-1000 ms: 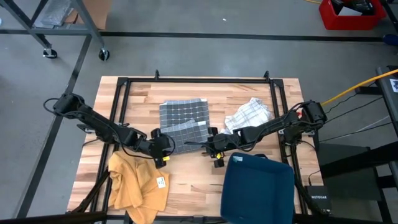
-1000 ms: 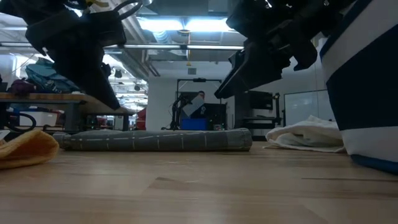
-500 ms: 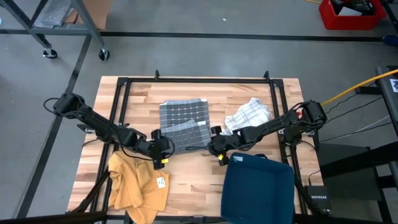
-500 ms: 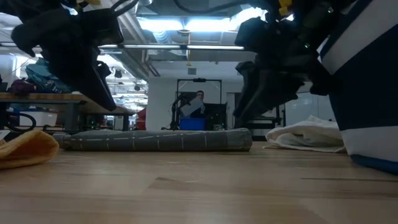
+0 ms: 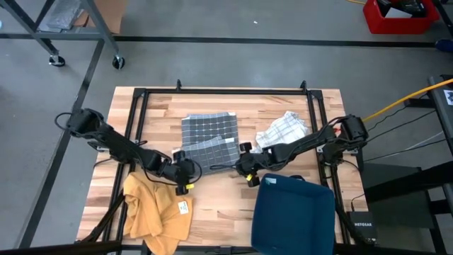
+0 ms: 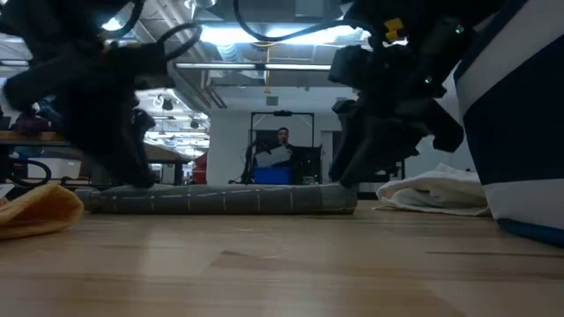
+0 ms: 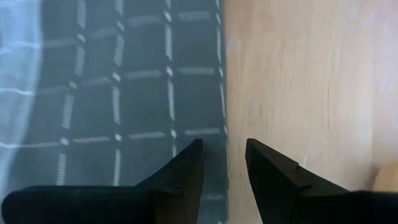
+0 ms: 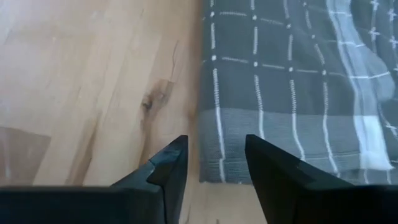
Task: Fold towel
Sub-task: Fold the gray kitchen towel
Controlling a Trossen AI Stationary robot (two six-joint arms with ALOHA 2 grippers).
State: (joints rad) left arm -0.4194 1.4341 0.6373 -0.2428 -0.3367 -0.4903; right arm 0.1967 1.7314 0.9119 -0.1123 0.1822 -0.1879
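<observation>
The grey checked towel (image 5: pixel 209 139) lies folded flat in the middle of the table, a low grey slab in the low view (image 6: pixel 220 198). My left gripper (image 5: pixel 183 168) is open, low over the towel's near left corner. In the left wrist view (image 7: pixel 224 163) its fingers stand on either side of the towel's near edge (image 7: pixel 222 93). My right gripper (image 5: pixel 238 166) is open, low over the near right corner. Its fingers (image 8: pixel 214 163) straddle that corner's edge (image 8: pixel 203 93). I see no touch by either gripper.
A yellow cloth (image 5: pixel 156 209) lies heaped at the near left. A white checked cloth (image 5: pixel 283 127) lies right of the towel. A blue bin (image 5: pixel 294 216) stands at the near right, close behind my right gripper. A person (image 6: pixel 282 141) stands far off in the room.
Both grippers have come down from well above the table until their fingertips are level with the folded towel. The right one has also drawn a little toward the far edge, onto the towel's near right corner. The towel has not moved.
</observation>
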